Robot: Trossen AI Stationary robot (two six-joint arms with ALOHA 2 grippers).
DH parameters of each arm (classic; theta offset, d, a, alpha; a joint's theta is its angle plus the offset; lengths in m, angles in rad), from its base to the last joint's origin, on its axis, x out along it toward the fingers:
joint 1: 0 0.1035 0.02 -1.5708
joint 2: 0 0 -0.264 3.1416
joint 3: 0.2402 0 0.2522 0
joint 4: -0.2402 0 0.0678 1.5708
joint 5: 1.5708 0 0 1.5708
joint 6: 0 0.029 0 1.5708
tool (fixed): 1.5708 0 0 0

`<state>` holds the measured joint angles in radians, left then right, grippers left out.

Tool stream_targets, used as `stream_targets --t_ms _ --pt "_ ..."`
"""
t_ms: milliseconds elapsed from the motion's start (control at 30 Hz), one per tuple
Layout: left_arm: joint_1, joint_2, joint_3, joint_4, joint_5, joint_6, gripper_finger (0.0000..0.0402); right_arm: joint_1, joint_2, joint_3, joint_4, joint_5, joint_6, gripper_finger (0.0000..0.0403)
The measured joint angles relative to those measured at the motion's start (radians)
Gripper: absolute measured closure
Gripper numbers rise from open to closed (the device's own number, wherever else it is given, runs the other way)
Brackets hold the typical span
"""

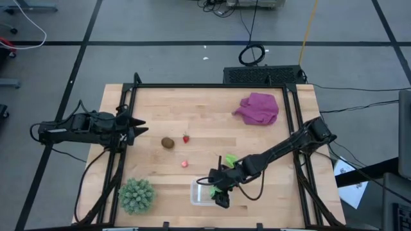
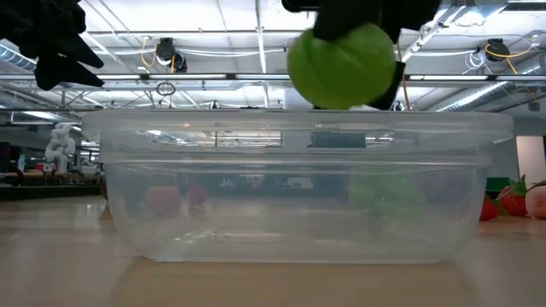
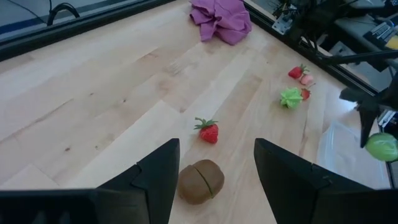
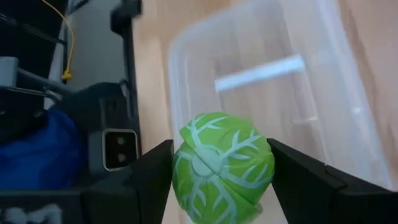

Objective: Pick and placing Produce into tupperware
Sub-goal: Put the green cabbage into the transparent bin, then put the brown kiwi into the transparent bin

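My right gripper is shut on a light-green, cabbage-like produce piece and hangs just above the right part of the clear tupperware, which stands near the table's front edge. A second light-green piece, a brown kiwi and two red strawberries lie on the table. My left gripper waits open at the left side, pointing toward the kiwi, which lies beyond its fingers. My right gripper pinches the round green piece between its two fingers, one on each of its opposite sides. The fingers slant down from the table's right. The piece is lifted clear, hanging above the tupperware's rim.
A spiky dark-green plant stands left of the tupperware near the front edge. A purple cloth lies at the back right. A black frame runs round the table. Bare wood lies in the middle.
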<state>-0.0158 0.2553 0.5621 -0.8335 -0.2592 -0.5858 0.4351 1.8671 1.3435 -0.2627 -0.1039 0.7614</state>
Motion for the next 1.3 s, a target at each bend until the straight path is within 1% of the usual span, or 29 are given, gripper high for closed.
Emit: stream_targets --t_ms 200,333,633,933,1167,1300 --pt "0.000 0.000 0.000 0.000 0.000 0.002 0.0190 -0.009 0.000 -0.032 -0.003 0.005 0.009 0.0170" --pt "0.000 0.000 0.000 0.000 -0.001 0.013 0.0190 -0.022 0.000 -0.034 0.001 0.029 -0.012 0.0170" --pt "0.000 0.000 0.000 0.000 -0.004 0.031 0.0190 -0.042 0.042 -0.034 -0.012 0.024 -0.025 0.0169" --pt "0.000 0.000 0.000 0.000 -0.004 0.032 0.0190 -0.042 0.041 -0.034 -0.003 0.022 -0.048 0.0168" --pt "0.000 0.000 0.000 0.000 -0.004 0.032 0.0190 -0.042 0.041 -0.034 -0.003 0.021 -0.049 0.0138" --pt "0.000 0.000 0.000 0.000 -0.004 0.032 0.0190 -0.042 0.041 -0.033 -0.003 0.021 -0.042 0.0132"
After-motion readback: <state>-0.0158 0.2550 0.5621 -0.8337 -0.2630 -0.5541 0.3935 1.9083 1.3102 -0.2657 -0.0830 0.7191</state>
